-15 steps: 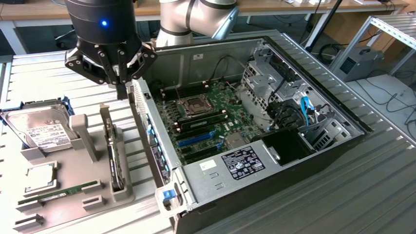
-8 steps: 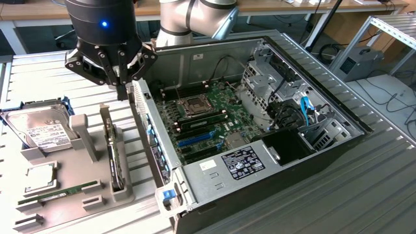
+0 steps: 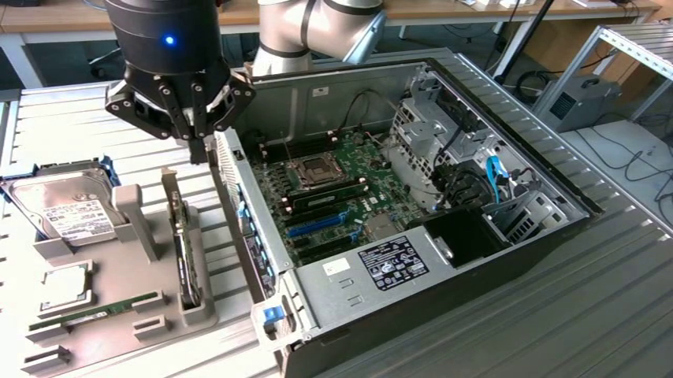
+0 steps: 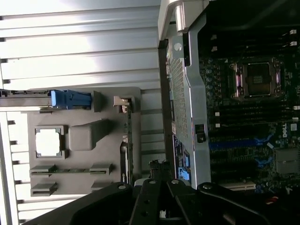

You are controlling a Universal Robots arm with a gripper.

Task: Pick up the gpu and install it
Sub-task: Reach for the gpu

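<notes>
A ribbed metal table (image 3: 589,315) carries the work, with wooden workbenches (image 3: 442,12) and trailing cables in the room behind. An open computer case (image 3: 347,315) lies on its side on the table, its motherboard (image 3: 347,189) facing up. Just beside it, toward the exterior view's left, sits a grey holder (image 3: 126,331) with a hard drive (image 3: 63,209), a processor (image 3: 65,285) and a slim green memory stick (image 3: 94,311). The gpu (image 3: 186,260) stands on its long edge in the holder's slot nearest the case. It is a thin black card with a metal bracket rising at its far end, and the wrist view shows it edge-on as a narrow dark line. Only a slim strip of table separates the card from the case's side wall, while the air above its top edge is open. The gripper (image 3: 198,150) hangs over that strip near the card's far end, close to the case's corner. Its fingers are drawn tight together, grip nothing, and are clear of the card.
</notes>
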